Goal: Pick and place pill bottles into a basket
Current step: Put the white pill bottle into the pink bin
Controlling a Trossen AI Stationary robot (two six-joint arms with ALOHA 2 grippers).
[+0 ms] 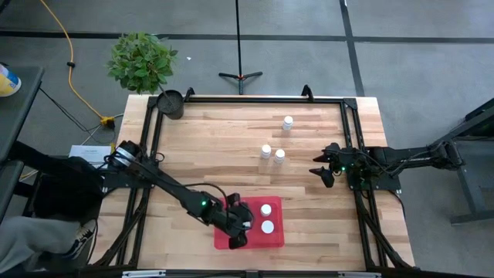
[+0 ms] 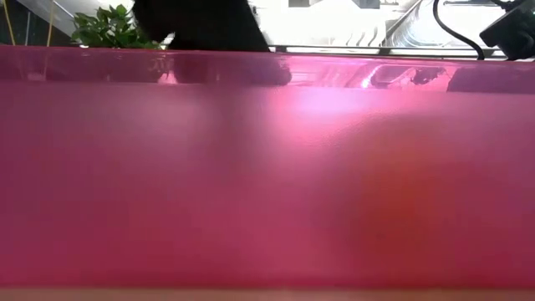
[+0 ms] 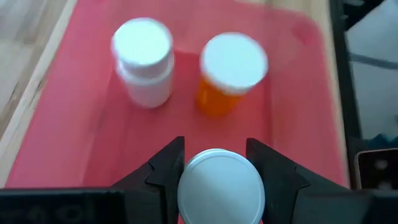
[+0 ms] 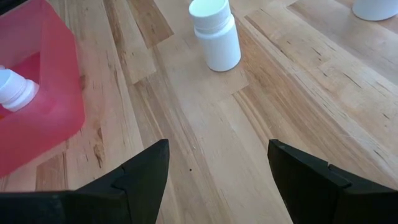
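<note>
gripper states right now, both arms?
Left gripper: shut on a pill bottle, over the basket.
Right gripper: open, empty, above bare table.

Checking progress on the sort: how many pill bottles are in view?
6. Three stand on the table: bottles at. Two stand in the red basket. One is in the left hand over the basket.

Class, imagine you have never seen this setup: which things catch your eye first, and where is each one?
The red tray at the table's near edge stands out, with two bottles in it, one white and one orange. Over its left part the left pincer is shut on a third bottle. Three more bottles stand mid-table, beside the open right pincer.
</note>
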